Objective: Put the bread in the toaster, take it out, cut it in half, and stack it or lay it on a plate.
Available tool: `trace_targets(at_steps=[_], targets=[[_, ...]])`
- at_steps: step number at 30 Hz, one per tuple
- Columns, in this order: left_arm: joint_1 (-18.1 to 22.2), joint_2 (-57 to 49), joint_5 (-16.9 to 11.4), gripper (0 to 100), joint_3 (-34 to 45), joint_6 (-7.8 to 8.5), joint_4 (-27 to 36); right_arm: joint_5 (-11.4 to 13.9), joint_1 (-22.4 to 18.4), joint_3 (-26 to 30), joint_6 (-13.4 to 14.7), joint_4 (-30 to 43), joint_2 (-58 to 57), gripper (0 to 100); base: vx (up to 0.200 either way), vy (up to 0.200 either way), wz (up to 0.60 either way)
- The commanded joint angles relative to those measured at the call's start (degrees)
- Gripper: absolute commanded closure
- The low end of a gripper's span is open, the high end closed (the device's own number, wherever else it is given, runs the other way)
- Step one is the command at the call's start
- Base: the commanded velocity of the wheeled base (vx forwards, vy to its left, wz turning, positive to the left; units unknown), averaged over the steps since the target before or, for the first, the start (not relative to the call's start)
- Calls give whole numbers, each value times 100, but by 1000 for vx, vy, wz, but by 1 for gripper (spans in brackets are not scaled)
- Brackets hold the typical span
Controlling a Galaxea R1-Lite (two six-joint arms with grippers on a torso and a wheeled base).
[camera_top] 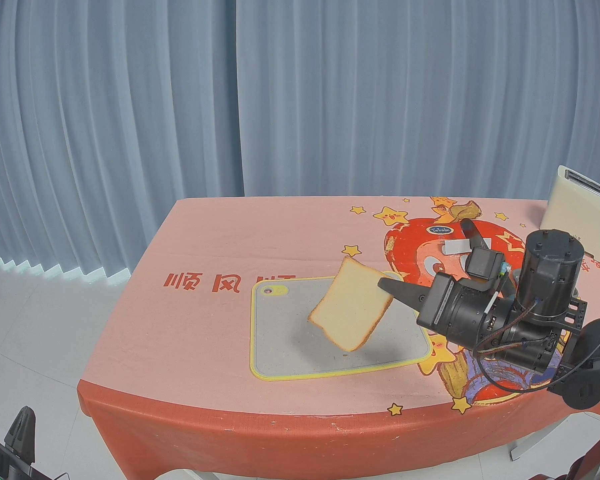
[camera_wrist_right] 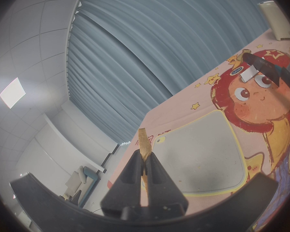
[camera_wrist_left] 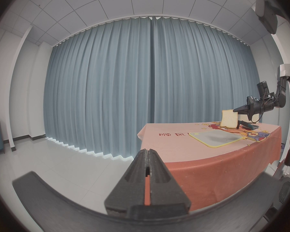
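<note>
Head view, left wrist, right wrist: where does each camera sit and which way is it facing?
Head view: up on the head, looking down at the table; right gripper holds the bread over the cutting board.
Left wrist view: low beside the table, facing across it; left gripper in front.
Right wrist view: above the board, along the right gripper.
All three share bread and board.

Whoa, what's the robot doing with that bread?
The robot's right gripper is pinching a slice of bread by its edge, holding it in the air over the cutting board. The toaster stands at the far right corner of the table, and a knife lies between it and the board. The left gripper is shut, holding nothing, down beside the table.
</note>
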Motion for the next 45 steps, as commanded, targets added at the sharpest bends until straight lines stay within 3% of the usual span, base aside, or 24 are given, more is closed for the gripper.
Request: trace_targets(at_steps=[1, 15, 30, 45], targets=[[4, -93, 4, 100, 101, -4, -1, -60, 3, -24, 82, -6, 220, 100, 0, 0, 0], [-5, -93, 4, 100, 101, -4, -1, -113, -32, 152, 249, -1149, 906, 100, 0, 0, 0], [4, -93, 4, 100, 101, -4, -1, -289, -6, 169, 196, -1184, 1055, 100, 0, 0, 0], [-5, -93, 4, 100, 101, -4, -1, -350, -41, 152, 214, -1746, 1460, 100, 0, 0, 0]])
